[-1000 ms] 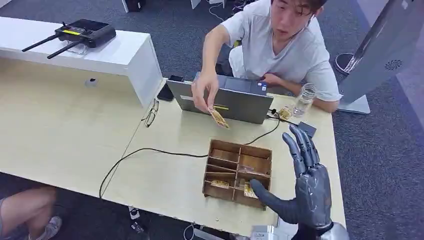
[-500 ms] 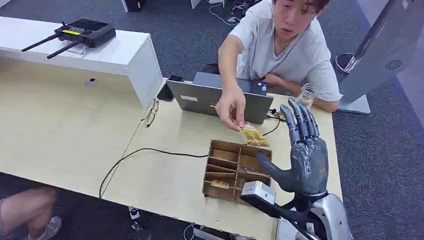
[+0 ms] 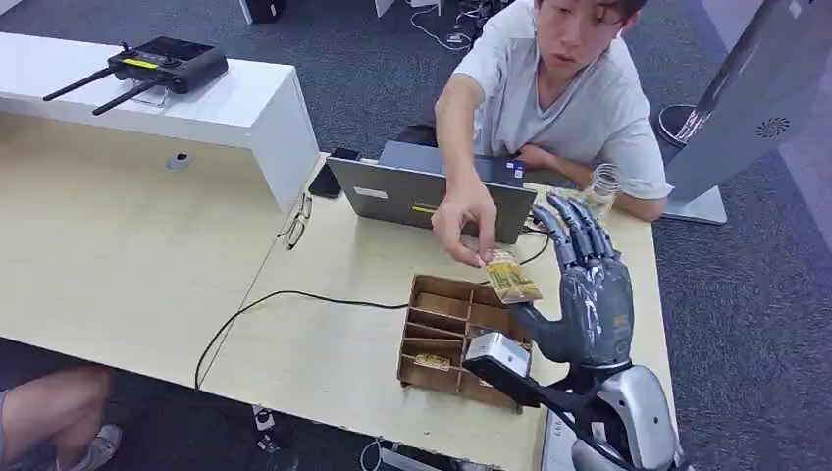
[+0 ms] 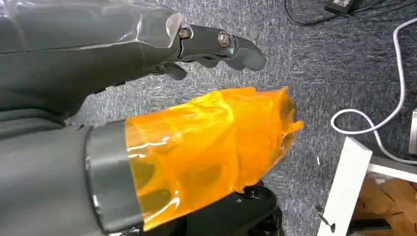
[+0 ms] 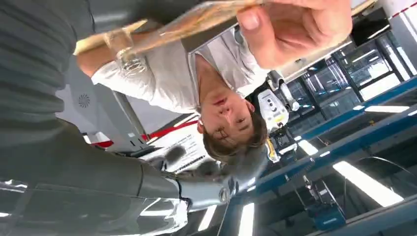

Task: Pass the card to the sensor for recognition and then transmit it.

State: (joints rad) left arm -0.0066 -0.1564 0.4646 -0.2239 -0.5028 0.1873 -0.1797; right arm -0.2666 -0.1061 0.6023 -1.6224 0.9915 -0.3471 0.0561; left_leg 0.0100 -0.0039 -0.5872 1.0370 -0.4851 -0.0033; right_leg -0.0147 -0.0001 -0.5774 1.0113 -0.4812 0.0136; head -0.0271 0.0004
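A yellow card [image 3: 511, 278] is pinched in a person's hand [image 3: 463, 218], right beside the palm of my right hand [image 3: 587, 294]. That hand stands upright over the table's right end with its fingers spread and its thumb [image 3: 535, 329] out below the card, holding nothing. In the right wrist view the card [image 5: 196, 19] lies edge-on under the person's fingertips [image 5: 295, 24]. A wooden divided box [image 3: 443, 339] with a few more cards lies under the hand. My left hand [image 4: 147, 123], its thumb wrapped in orange tape, hangs over grey carpet with straight fingers [image 4: 221, 44] and holds nothing.
A grey laptop [image 3: 422, 196] stands behind the box, with a glass jar [image 3: 600, 186] to its right. Glasses [image 3: 294, 221], a phone [image 3: 326, 182] and a black cable [image 3: 294, 294] lie on the table. A controller with antennas [image 3: 162, 64] sits on the white shelf.
The person brought the card from in front of the laptop over to my right palm. My right hand leaned in toward it.
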